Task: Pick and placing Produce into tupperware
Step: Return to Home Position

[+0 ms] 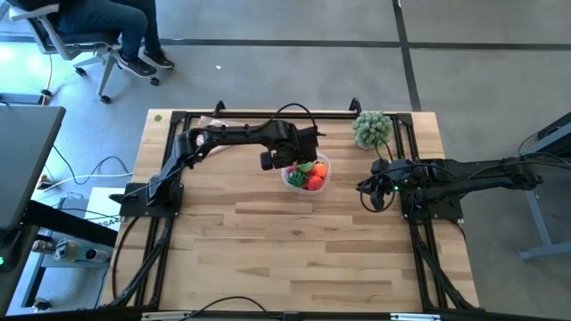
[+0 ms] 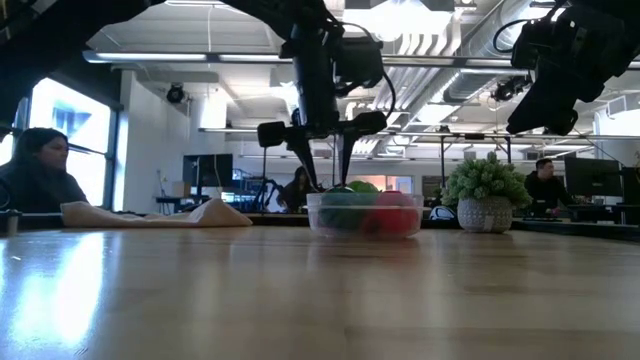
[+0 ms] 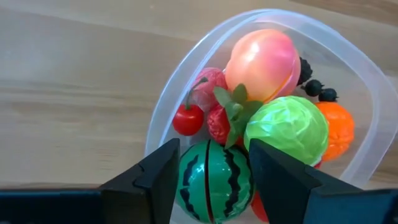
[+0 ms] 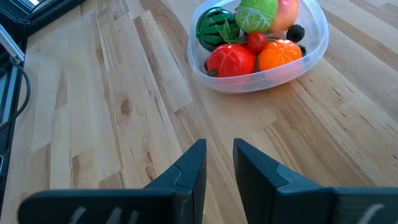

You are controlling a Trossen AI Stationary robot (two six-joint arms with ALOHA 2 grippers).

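The clear tupperware (image 1: 308, 175) stands on the table's far middle, its rim (image 3: 163, 106) whitish. It holds the produce: a striped green ball (image 3: 214, 180), a peach-coloured fruit (image 3: 261, 62), a pale-green ball (image 3: 286, 127), an orange ball (image 3: 336, 127), red pieces (image 4: 230, 59) and dark berries (image 3: 317, 87). My left gripper (image 3: 213, 149) points down over the tub, open, with one finger on each side of the striped ball. Its tips reach about rim height in the low view (image 2: 328, 180). My right gripper (image 4: 219, 146) waits at the table's right, narrowly open, with nothing between its fingers. My left gripper comes from above, pointing down, its fingers (image 3: 165, 171) close beside the two sides of the striped green ball, which lies in the tub among the other produce. I cannot tell whether they touch it.
A bushy pale-green plant in a pot (image 1: 372, 129) stands at the far right, between the tub and my right arm. A beige cloth (image 2: 200, 213) lies at the far left. A person sits on a chair (image 1: 107, 27) beyond the table's far edge. Bare wood lies toward the near edge.
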